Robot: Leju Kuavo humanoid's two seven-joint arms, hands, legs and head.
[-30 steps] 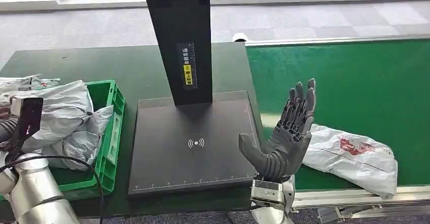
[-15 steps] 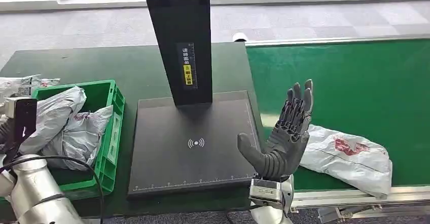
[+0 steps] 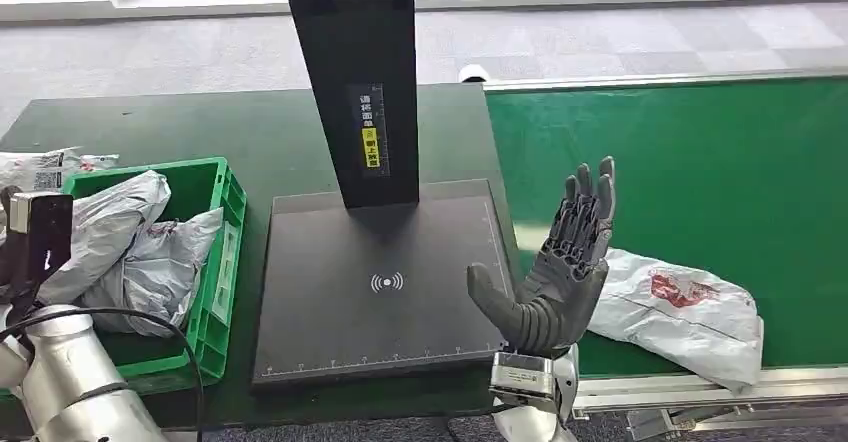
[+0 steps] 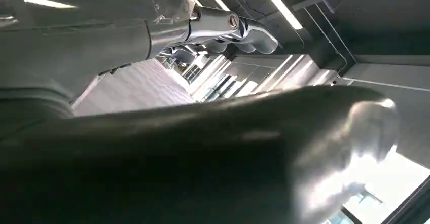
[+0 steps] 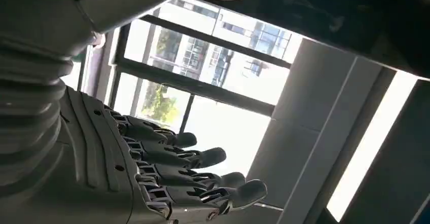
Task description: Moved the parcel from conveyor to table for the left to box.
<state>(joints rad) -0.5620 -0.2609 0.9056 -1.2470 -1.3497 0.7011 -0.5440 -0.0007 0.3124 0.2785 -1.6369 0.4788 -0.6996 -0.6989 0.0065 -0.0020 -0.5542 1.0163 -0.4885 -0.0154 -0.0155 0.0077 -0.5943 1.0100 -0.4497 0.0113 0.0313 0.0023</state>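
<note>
parcel (image 3: 680, 324): lies closer to the right hand (image 3: 560, 272) than a second ago, its edge now behind it.

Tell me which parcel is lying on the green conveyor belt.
The white parcel with the red print, beside the right hand; the other grey bags sit in the green crate.

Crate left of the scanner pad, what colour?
Green plastic crate; clearest in the head view.
</note>
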